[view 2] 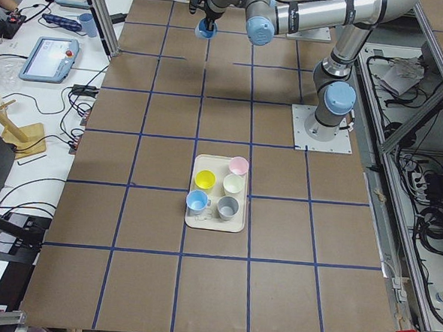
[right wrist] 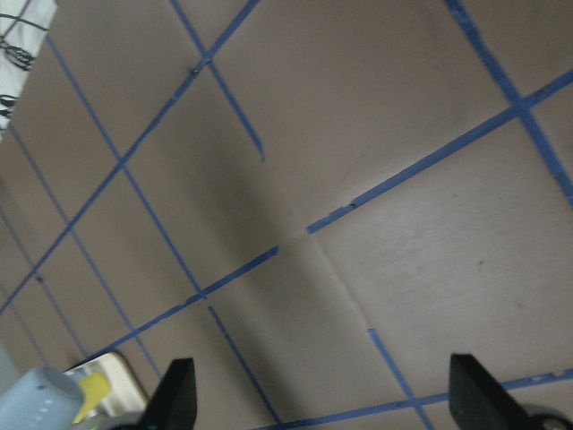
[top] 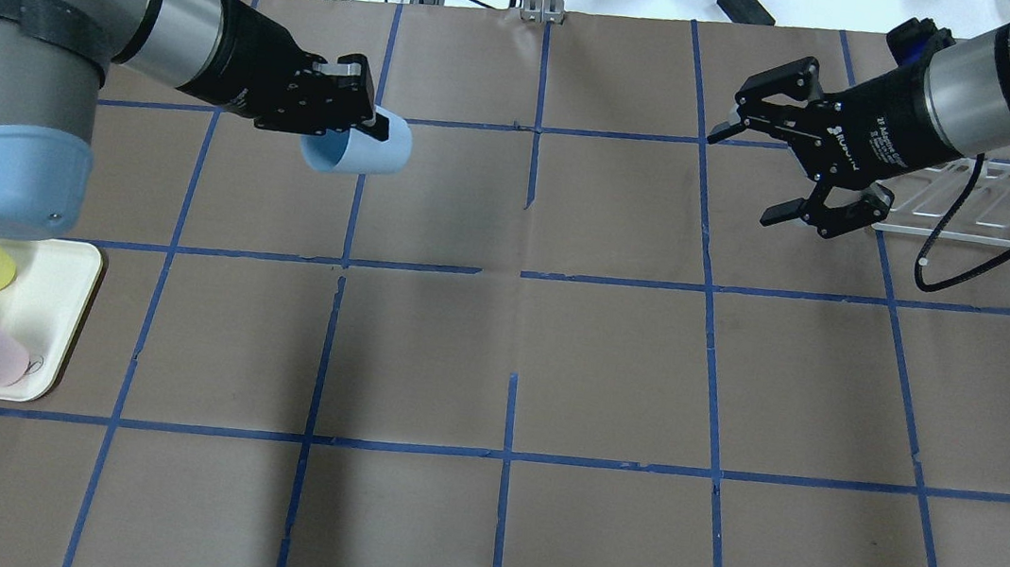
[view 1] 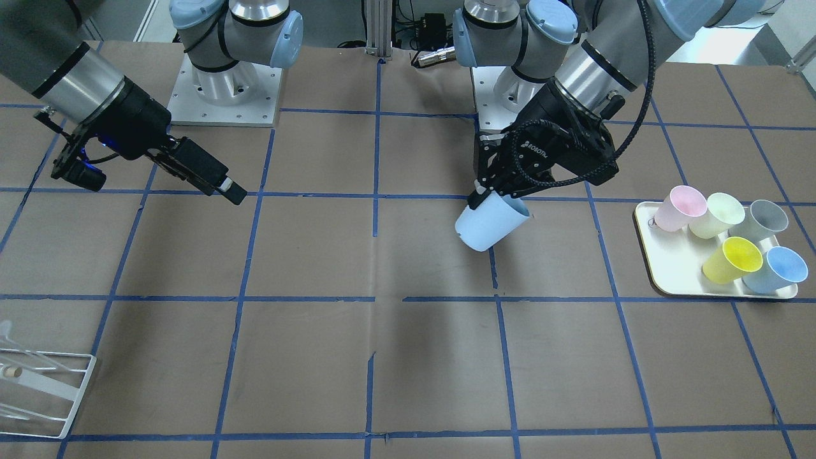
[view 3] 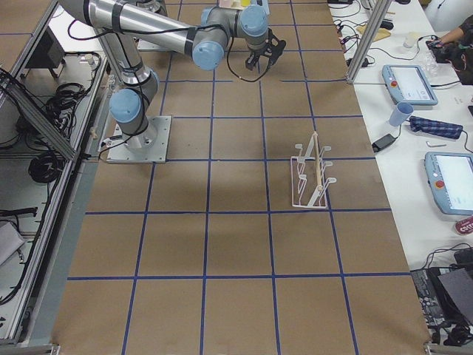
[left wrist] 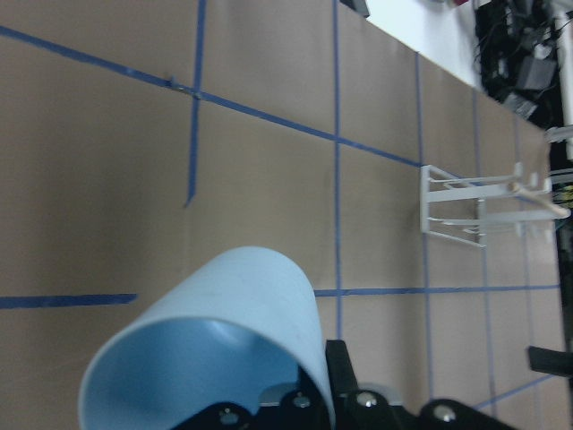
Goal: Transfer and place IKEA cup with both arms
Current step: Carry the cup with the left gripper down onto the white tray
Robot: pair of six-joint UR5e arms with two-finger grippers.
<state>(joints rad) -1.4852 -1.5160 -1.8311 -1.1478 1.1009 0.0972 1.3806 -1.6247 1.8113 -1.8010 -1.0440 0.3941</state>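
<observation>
My left gripper (view 1: 494,196) is shut on the rim of the light-blue IKEA cup (view 1: 489,224) and holds it tilted on its side above the table. In the overhead view the cup (top: 366,150) hangs at the left gripper (top: 362,120), left of centre at the far side. The left wrist view shows the cup (left wrist: 215,349) close up, mouth toward the camera. My right gripper (top: 748,173) is open and empty, well to the right of the cup, its jaws facing it. It is also in the front view (view 1: 231,190) and the right wrist view (right wrist: 327,403).
A cream tray (view 1: 663,271) holds pink, pale green, grey and yellow cups and a second light-blue cup (view 1: 779,269). The tray also shows in the overhead view (top: 74,310). A white wire rack (top: 961,202) stands behind the right gripper, also in the front view (view 1: 44,382).
</observation>
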